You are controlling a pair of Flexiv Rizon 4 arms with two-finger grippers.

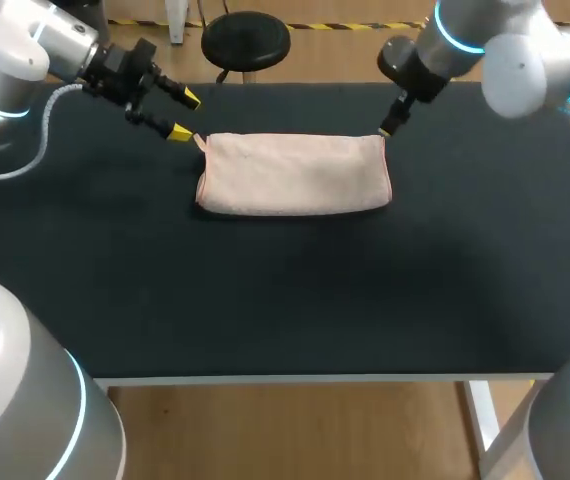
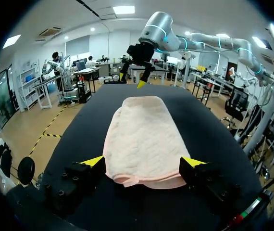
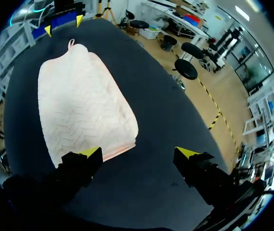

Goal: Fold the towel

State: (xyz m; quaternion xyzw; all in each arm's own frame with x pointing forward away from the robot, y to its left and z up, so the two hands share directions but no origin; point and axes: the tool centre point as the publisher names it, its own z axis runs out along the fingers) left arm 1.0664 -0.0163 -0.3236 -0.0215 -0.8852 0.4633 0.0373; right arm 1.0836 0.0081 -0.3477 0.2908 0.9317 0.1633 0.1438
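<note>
A pale pink towel (image 1: 295, 173) lies folded into a long band on the far half of the black table (image 1: 285, 300). My left gripper (image 1: 184, 115) hovers at its left end, open, one yellow tip next to the small loop at the far-left corner. In the left wrist view the towel (image 2: 146, 139) stretches away ahead, its near end between the spread fingers of my left gripper (image 2: 143, 161). My right gripper (image 1: 386, 128) stands at the towel's far-right corner. In the right wrist view it (image 3: 139, 153) is open, one finger at the towel's (image 3: 81, 106) corner, holding nothing.
Each wrist view shows the other arm at the towel's opposite end: the right gripper (image 2: 131, 80) and the left gripper (image 3: 63, 25). Bare black tabletop runs from the towel to the front edge (image 1: 315, 378) and out to both sides.
</note>
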